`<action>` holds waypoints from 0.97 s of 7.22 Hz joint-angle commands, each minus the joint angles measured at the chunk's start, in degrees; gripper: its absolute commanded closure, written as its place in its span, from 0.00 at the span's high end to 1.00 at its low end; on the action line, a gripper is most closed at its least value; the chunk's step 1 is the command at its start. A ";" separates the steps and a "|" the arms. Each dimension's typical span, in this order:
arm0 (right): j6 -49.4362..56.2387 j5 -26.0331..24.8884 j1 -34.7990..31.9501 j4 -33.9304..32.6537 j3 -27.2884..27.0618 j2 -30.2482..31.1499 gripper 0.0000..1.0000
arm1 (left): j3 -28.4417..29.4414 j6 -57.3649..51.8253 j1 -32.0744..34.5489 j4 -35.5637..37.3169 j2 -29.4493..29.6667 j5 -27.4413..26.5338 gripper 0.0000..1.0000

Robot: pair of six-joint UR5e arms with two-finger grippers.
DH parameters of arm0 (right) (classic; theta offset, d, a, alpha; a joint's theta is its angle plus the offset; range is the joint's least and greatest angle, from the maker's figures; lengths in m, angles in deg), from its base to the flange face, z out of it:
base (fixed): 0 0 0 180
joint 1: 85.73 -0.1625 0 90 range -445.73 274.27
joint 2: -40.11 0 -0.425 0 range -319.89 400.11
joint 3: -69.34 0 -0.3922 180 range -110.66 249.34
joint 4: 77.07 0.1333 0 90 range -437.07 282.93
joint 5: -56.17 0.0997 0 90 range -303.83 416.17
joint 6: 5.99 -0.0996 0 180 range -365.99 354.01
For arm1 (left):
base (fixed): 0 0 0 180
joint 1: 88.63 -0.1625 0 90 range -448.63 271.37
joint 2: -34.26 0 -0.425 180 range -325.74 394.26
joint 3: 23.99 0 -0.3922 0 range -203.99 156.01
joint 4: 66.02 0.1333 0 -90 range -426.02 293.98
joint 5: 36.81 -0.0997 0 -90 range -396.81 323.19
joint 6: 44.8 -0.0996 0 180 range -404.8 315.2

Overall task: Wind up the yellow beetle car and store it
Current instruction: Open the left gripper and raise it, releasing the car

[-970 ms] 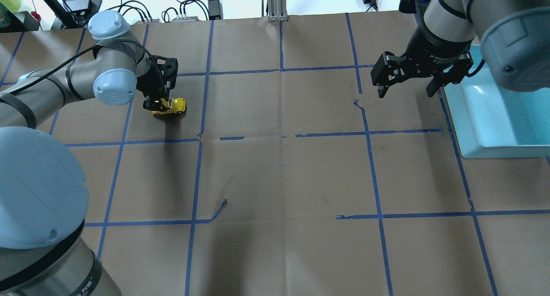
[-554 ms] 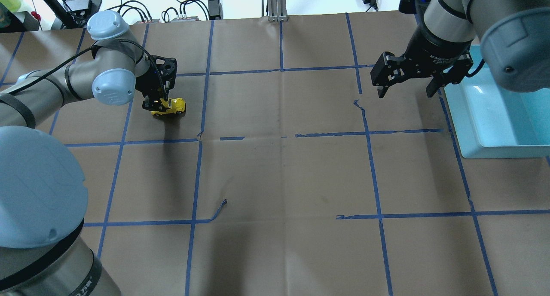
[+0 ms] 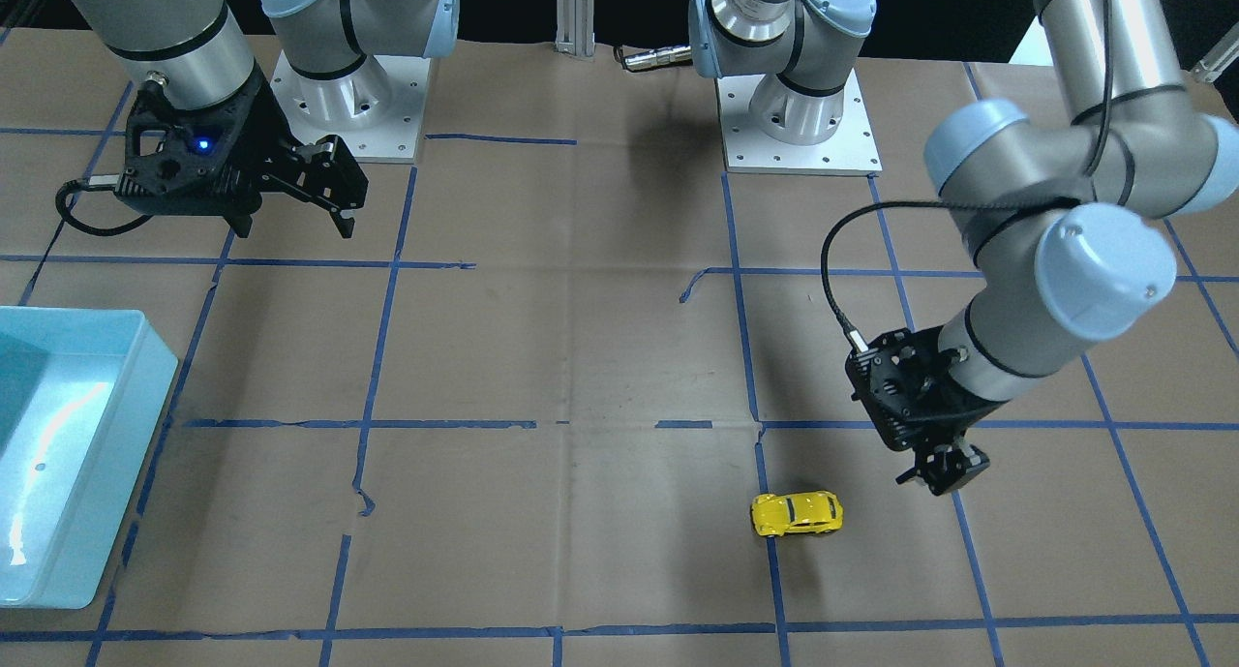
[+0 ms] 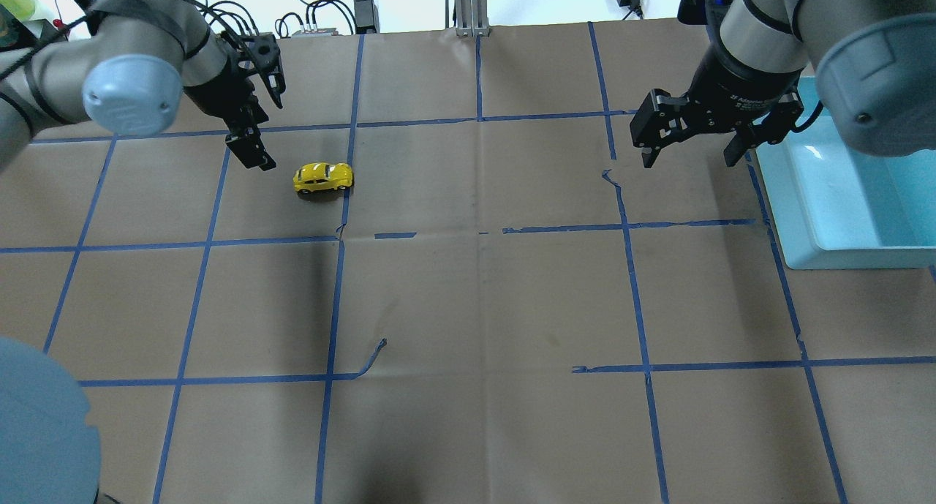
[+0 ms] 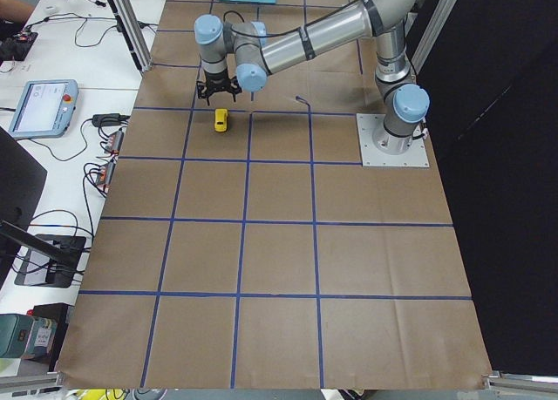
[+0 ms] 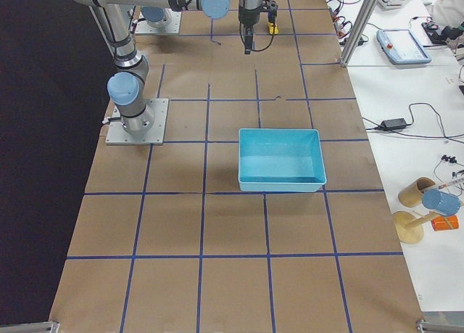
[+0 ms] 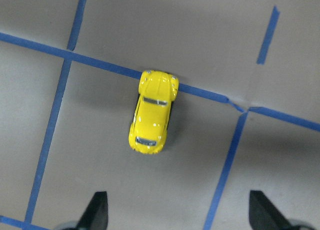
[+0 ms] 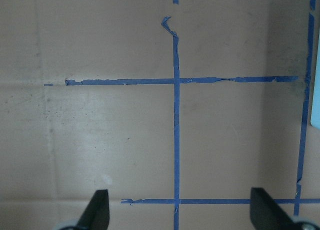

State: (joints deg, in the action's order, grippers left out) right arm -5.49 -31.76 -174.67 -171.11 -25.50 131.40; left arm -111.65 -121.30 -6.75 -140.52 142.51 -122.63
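L hand (image 7: 180,210) spread, empty; yellow beetle car (image 4: 323,177) lies left-right, nose pointing right.

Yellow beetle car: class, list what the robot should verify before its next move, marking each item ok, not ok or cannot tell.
1. Small glossy yellow beetle car upright on its wheels on the brown paper table: ok.
2. Left end effector open and apart from the car: ok.
3. Right end effector open, holding nothing: ok.
4. Car's spring wound: cannot tell.
5. Car inside the light-blue plastic tray: not ok; it stands on the table on the left arm's side, the tray on the right arm's side.
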 commanded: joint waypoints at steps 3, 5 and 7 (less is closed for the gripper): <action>1.25 0.04 0.00 0.00 0.09 -0.06 1.00 | 5.49 50.53 5.28 -13.83 -10.42 -0.05 0.98; 12.02 -0.40 0.09 -0.09 -0.17 -0.15 1.00 | 5.05 64.72 6.62 -14.52 -12.09 -4.27 0.98; 23.09 -0.05 0.18 0.00 -0.26 0.20 1.00 | 2.95 66.04 6.62 -14.71 -14.73 -4.27 0.98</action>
State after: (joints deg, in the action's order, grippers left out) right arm 10.49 -31.88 -174.53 -171.14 -25.71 131.34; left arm -107.62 -57.00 -0.22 -155.05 129.15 -126.68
